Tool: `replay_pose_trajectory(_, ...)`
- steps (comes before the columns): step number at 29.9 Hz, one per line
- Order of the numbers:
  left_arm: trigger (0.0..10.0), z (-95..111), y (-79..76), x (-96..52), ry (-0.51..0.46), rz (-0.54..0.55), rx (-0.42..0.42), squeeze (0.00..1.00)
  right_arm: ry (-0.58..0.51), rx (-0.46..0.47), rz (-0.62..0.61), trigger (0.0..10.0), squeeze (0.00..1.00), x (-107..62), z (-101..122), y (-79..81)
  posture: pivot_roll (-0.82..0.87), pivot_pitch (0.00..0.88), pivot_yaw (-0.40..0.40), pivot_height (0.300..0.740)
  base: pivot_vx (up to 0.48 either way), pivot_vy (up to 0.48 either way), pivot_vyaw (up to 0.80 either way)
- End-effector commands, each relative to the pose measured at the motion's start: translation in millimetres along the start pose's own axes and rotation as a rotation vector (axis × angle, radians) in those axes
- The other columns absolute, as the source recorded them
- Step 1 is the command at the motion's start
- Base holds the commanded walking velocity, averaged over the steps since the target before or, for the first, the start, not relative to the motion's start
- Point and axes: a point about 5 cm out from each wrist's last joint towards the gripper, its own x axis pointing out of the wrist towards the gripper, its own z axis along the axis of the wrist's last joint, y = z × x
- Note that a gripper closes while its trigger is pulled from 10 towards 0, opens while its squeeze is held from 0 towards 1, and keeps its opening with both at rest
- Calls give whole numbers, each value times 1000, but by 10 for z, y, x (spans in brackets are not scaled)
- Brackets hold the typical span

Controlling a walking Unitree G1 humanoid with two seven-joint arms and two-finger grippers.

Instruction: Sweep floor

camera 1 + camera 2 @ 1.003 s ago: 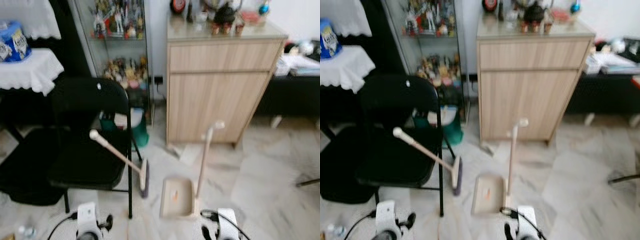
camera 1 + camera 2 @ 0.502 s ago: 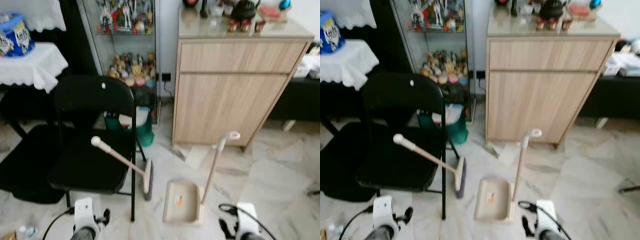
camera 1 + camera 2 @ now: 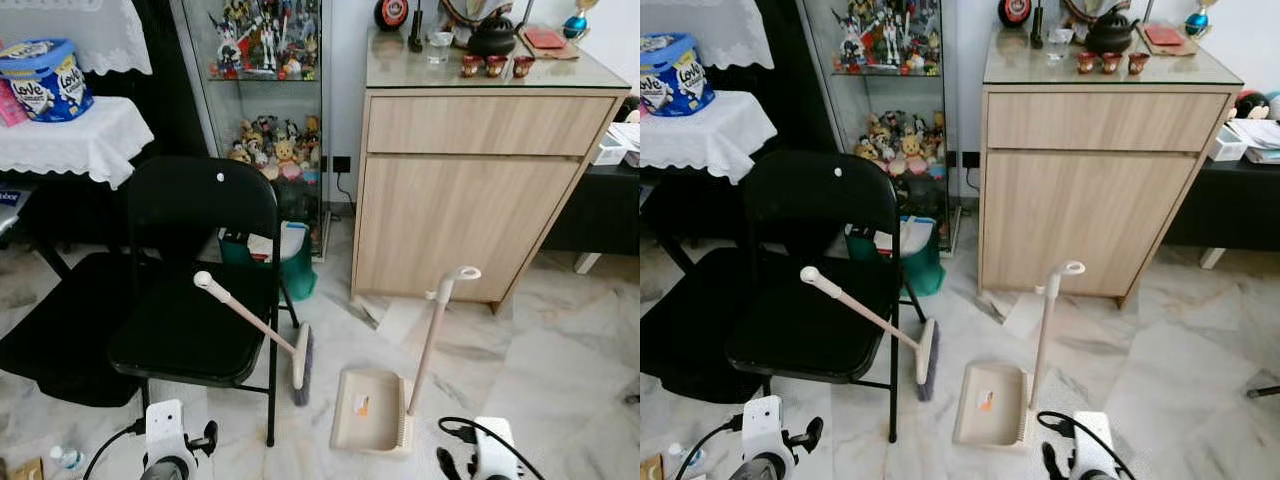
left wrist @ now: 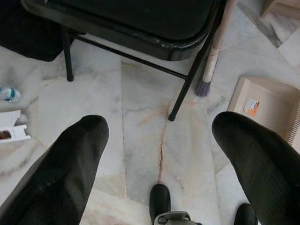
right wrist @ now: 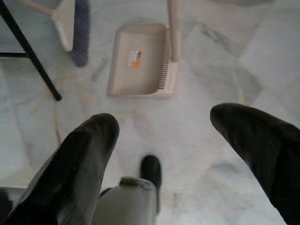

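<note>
Against black chair [image 3: 195, 300], broom [image 3: 262, 331], beside dustpan [image 3: 368, 412]

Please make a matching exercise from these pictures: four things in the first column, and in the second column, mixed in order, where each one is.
Things:
1. broom
2. dustpan
3. teapot
4. blue tub

Places:
A. on the white tablecloth
B. flat on the floor, its handle pointing up
C. leaning against the black chair
D. on top of the wooden cabinet

Pairs: 1-C, 2-B, 3-D, 4-A
</note>
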Motion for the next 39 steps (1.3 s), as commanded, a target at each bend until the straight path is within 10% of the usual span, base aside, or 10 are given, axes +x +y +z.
replay_pose_trajectory(1,10000,-24,48,-8,19,11,-10,0,0,-14,22,10000,0,35,27,179,-87,0,34,740,0,435,0)
replay_pose_trajectory(17,10000,29,18,6,-12,-2,-2,0,0,-21,67,10000,0,83,77,740,-84,0,34,740,0,238,0)
replay_pose_trajectory(39,10000,31,-13,8,-13,-14,26,0,2,-28,67,10000,0,67,12,760,-81,0,33,740,0,-120,0)
